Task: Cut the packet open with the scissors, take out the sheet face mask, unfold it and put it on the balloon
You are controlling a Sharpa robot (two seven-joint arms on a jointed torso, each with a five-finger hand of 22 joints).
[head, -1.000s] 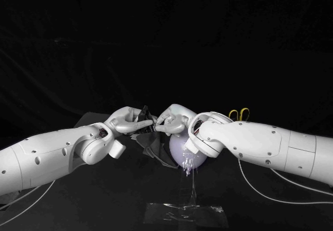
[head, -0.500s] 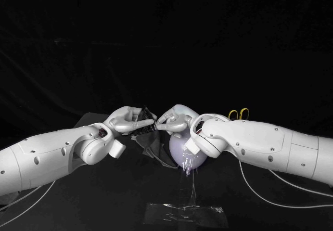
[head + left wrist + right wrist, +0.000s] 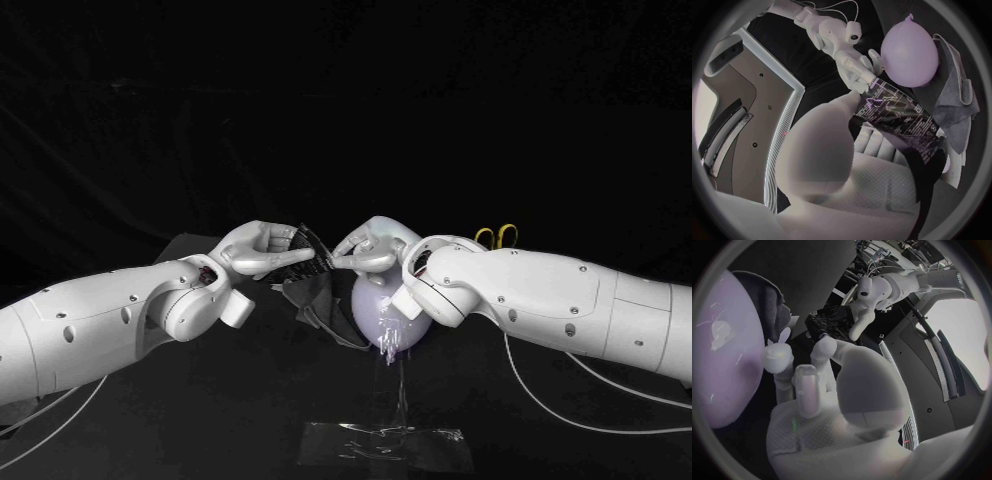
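Left hand (image 3: pixel 264 252) part open around packet (image 3: pixel 898 115), right hand (image 3: pixel 368 255) at its edge by the balloon (image 3: pixel 378 310), grip unclear

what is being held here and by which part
The left robot hand is part open around one end of the packet. The right robot hand reaches its other end; whether it grips cannot be told.

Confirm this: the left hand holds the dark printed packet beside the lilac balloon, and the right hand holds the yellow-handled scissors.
That is not right. The head view shows the yellow-handled scissors behind the right arm, in neither hand; the right hand reaches to the end of the dark printed packet. The left hand is only part open around that packet beside the lilac balloon.
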